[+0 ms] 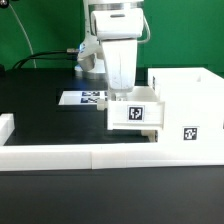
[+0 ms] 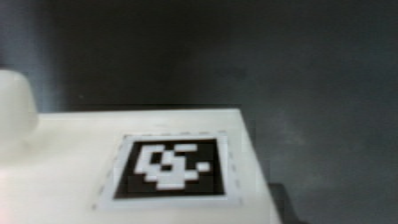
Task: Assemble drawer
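Seemingly the jaws grip a small tray, though the gripper hides its fingertips. It sits at the box mouth, so push level and straight, edges kept parallel.

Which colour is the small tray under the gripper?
White, with a black-and-white square tag; the tray shows best in the exterior view.

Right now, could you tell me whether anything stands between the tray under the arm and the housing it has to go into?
Nothing visible does. The tray sits right beside the housing, on its side toward the exterior view's left, with no loose part between them. The gripper is directly over the tray; its jaws are hidden, so the grip is unclear.
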`<state>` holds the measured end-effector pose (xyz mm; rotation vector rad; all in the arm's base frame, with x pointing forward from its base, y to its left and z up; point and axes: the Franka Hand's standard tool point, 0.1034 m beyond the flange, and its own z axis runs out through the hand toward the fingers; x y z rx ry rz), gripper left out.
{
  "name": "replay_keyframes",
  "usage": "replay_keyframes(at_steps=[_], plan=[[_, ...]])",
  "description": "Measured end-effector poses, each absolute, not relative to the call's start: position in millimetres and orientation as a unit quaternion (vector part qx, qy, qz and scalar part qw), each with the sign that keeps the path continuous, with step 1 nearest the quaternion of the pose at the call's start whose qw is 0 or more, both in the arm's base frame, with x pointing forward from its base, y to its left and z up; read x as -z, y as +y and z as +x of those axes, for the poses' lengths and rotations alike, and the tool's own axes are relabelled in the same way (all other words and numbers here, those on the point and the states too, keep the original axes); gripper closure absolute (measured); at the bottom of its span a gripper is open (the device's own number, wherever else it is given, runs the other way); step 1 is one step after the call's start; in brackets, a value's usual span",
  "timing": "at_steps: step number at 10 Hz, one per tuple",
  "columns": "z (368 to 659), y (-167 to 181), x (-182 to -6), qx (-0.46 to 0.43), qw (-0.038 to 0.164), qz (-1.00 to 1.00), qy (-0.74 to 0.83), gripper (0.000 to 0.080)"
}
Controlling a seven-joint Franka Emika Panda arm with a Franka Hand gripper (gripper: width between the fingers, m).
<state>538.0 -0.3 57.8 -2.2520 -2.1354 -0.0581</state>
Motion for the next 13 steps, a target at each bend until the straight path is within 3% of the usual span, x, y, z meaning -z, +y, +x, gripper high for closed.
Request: replay_keyframes(at_steps=[13], plan=[[539.3,0.4,-55.2,0.024,0.012,-0.722,-0.691,0.0757]])
